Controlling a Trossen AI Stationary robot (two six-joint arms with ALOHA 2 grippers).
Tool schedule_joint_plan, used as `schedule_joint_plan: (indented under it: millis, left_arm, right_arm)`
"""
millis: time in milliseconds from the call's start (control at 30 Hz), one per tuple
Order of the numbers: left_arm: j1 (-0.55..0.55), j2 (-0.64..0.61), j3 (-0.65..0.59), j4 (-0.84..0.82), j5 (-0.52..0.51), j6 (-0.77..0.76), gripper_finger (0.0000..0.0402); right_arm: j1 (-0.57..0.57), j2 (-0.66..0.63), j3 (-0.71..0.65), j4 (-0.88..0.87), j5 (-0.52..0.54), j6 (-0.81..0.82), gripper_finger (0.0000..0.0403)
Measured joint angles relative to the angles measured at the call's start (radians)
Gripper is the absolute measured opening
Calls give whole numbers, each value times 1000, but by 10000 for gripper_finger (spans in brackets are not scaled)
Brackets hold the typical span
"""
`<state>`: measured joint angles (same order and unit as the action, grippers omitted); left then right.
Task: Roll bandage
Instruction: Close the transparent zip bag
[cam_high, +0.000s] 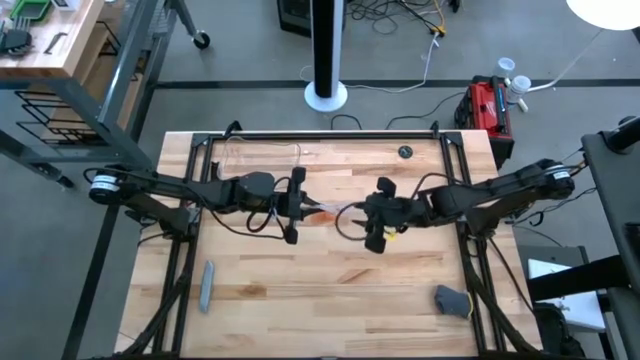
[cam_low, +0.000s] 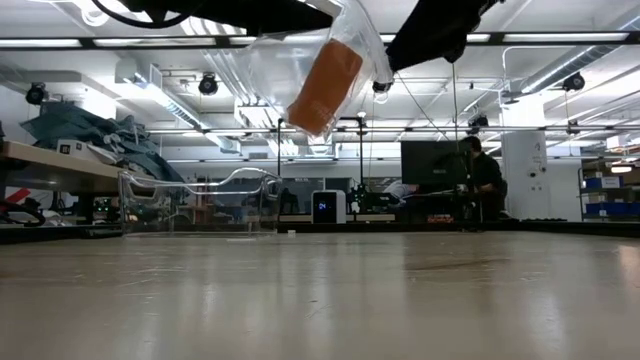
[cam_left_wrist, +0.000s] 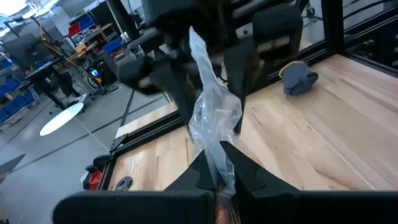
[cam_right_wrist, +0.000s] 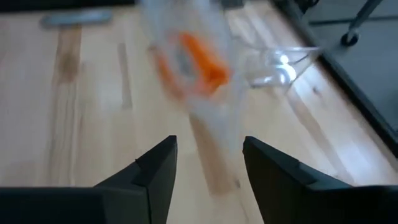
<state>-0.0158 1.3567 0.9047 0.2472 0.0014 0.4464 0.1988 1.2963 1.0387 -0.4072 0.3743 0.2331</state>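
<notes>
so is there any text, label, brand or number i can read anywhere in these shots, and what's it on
None can be read.
The bandage, hanging in its clear plastic wrap from the left claw, shows no print.
The lit screen in the room behind the table shows a mark too small to read.
The red case on the floor bears nothing legible.
The right claw is open, with no marking.

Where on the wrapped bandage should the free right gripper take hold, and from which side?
Grip the bandage low, through the clear plastic wrap, coming from the right. It hangs tilted off the table, pinched by the left gripper, while the right gripper faces it open.
</notes>
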Motion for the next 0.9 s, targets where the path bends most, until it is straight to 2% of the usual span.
schedule_joint_plan:
  millis: [67, 267, 500, 667, 800, 900]
  left_arm:
    - [0, 0, 0, 10, 5, 1, 0]
    - [0, 0, 0, 15, 43, 5, 0]
    - [0, 0, 0, 14, 44, 5, 0]
    - [0, -1, 0, -42, 28, 17, 0]
    - [0, -1, 0, -74, -26, 36, 0]
    - [3, 4, 0, -64, -36, 39, 0]
  right_arm:
    - [-12, -4, -35, 69, -3, -9, 180]
    - [-36, -3, -67, 119, -7, -23, 166]
    - [-35, -3, -56, 158, -20, -71, 106]
    - [-34, -5, -19, 73, -61, -77, 12]
    - [-34, 4, 65, -76, -69, -14, 7]
    - [-34, 49, 138, -181, -131, 15, 4]
